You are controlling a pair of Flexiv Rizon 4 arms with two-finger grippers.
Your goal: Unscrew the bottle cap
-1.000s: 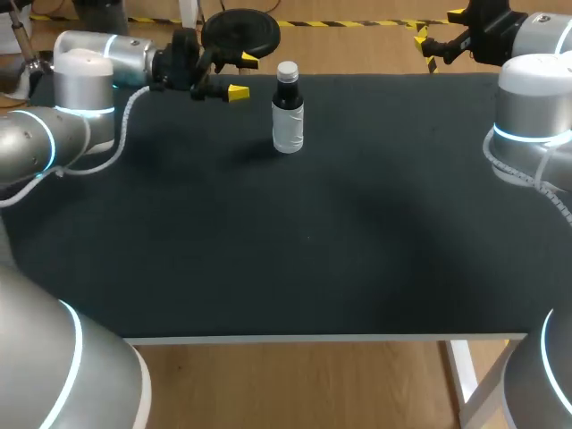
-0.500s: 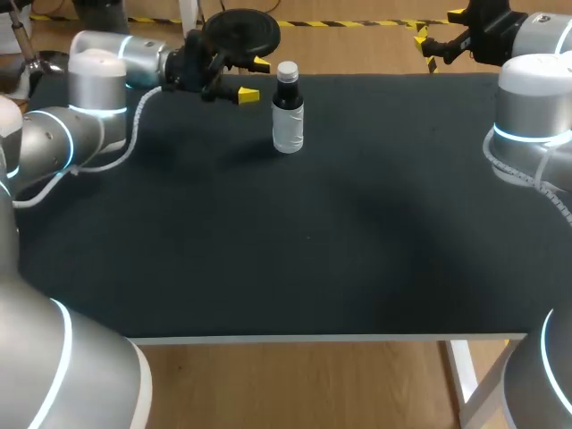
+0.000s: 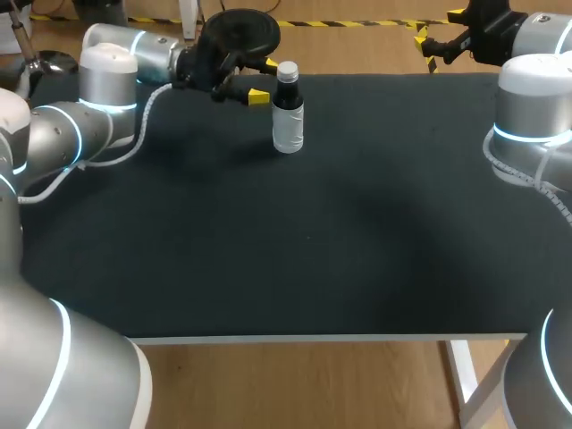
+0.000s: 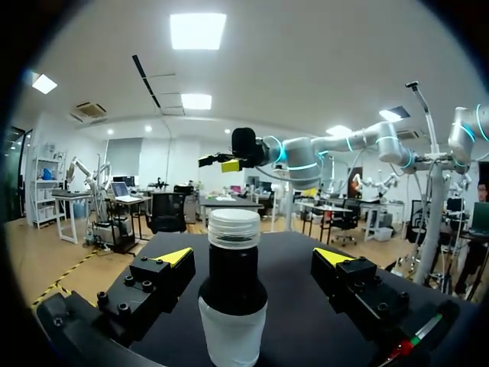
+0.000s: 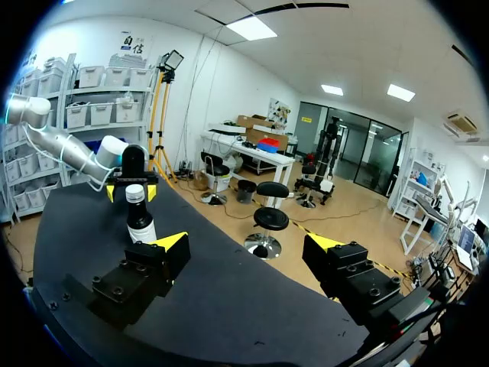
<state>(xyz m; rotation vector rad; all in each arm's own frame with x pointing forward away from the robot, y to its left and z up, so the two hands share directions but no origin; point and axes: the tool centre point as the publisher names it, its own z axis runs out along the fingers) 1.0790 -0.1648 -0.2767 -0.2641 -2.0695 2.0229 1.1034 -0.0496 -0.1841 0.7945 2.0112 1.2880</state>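
Observation:
A small dark bottle (image 3: pixel 288 112) with a white label and a pale cap (image 3: pixel 287 70) stands upright near the table's far edge. My left gripper (image 3: pixel 264 80) is open and low over the table at the bottle's left side. In the left wrist view the bottle (image 4: pixel 232 306) and its cap (image 4: pixel 234 228) rise just ahead, centred between the spread fingers (image 4: pixel 176 257), with no contact visible. My right gripper (image 3: pixel 438 29) hangs open past the far right corner, well away from the bottle (image 5: pixel 140 220). Nothing sits between its fingertips (image 5: pixel 173 241).
The black tabletop (image 3: pixel 340 232) stretches toward me from the bottle, ending at a white front edge (image 3: pixel 322 339). My right arm's grey elbow (image 3: pixel 534 116) stands over the table's right side.
My left gripper has moved right along the far edge, from a hand's width off the bottle to right beside it. The bottle and right arm have not moved.

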